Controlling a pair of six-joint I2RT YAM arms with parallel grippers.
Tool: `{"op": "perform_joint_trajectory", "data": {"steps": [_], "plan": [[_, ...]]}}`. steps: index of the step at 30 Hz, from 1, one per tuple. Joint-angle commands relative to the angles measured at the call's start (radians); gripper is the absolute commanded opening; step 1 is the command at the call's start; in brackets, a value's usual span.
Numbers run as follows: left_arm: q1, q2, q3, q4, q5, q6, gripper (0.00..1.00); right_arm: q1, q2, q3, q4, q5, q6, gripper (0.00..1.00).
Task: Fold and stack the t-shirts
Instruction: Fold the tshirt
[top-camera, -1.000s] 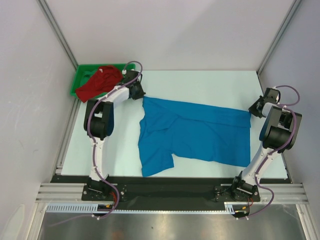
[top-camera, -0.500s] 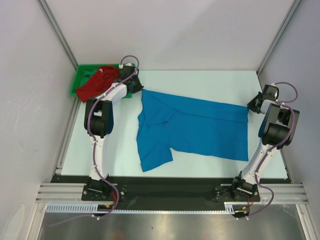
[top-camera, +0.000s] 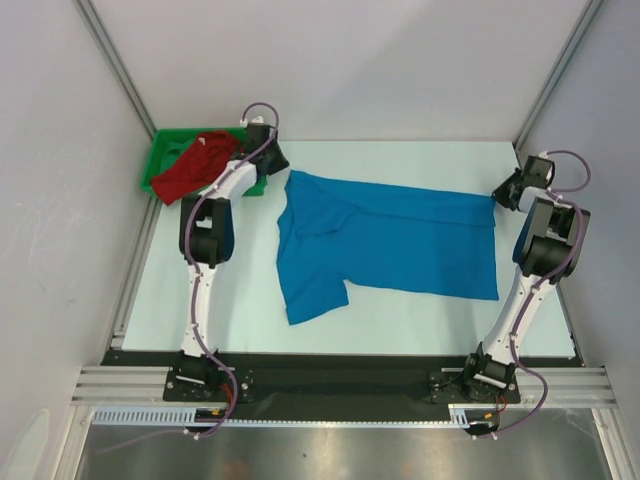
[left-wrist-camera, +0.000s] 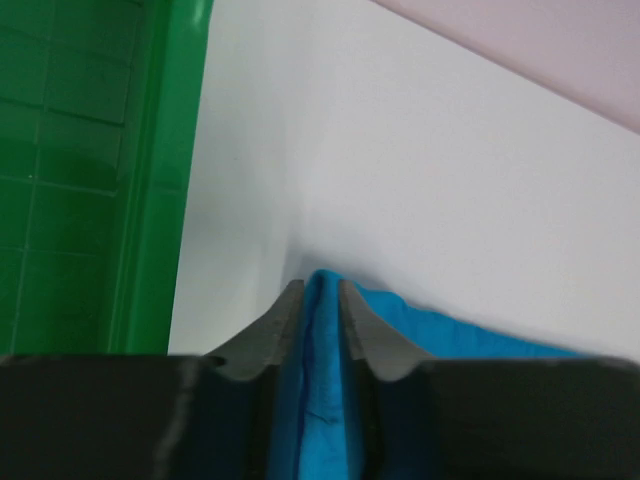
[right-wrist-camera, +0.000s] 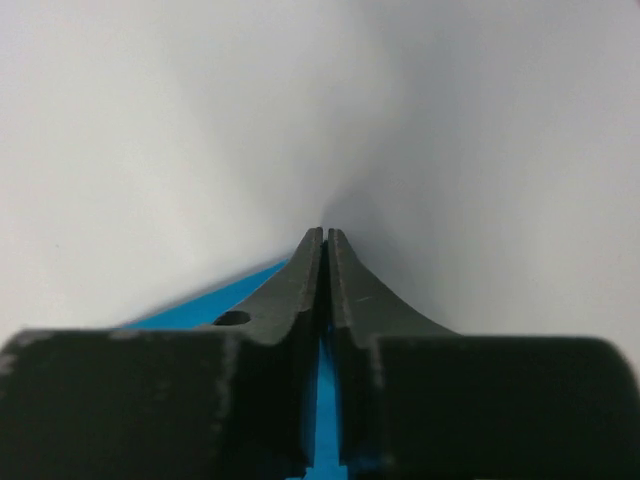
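1. Table (top-camera: 240, 300): pale top that fills the middle of the overhead view, with grey walls on three sides.
2. Blue t-shirt (top-camera: 390, 245): lies spread flat across the centre of the table, long side running left to right. One short sleeve juts toward the lower left. Its two upper corners are drawn out toward the arms.
3. Left arm (top-camera: 205, 240) and right arm (top-camera: 545, 250): stand at the left and right edges of the overhead view, each reaching up-frame to an upper corner of the blue cloth.
4. Green tray (top-camera: 152, 168): sits at the upper left corner of the table. Its wall fills the left edge of the left wrist view.
5. Red t-shirt (top-camera: 195, 165): bunched in the tray, one end spilling over the tray's lower left rim.
6. Left gripper (left-wrist-camera: 320, 285): fingers narrowly parted, the blue cloth let go and lying beyond them. It sits just right of the tray.
7. Right gripper (right-wrist-camera: 325, 232): fingers pressed together, a thin sliver of blue cloth pinched between them, low over the table.
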Motion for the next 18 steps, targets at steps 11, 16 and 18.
{"op": "perform_joint_trajectory", "data": {"steps": [11, 16, 18], "plan": [[-0.014, -0.365, -0.152, -0.048, -0.102, 0.103, 0.56, -0.006, -0.203, 0.242, -0.498, 0.246, -0.155, 0.59], [-0.074, -0.65, -0.417, -0.054, -0.067, 0.063, 0.59, 0.031, -0.469, -0.012, -0.434, 0.104, -0.092, 0.68], [-0.103, -0.725, -0.556, -0.054, -0.059, 0.055, 0.6, 0.074, -0.542, -0.132, -0.406, 0.055, -0.08, 0.7]]}}
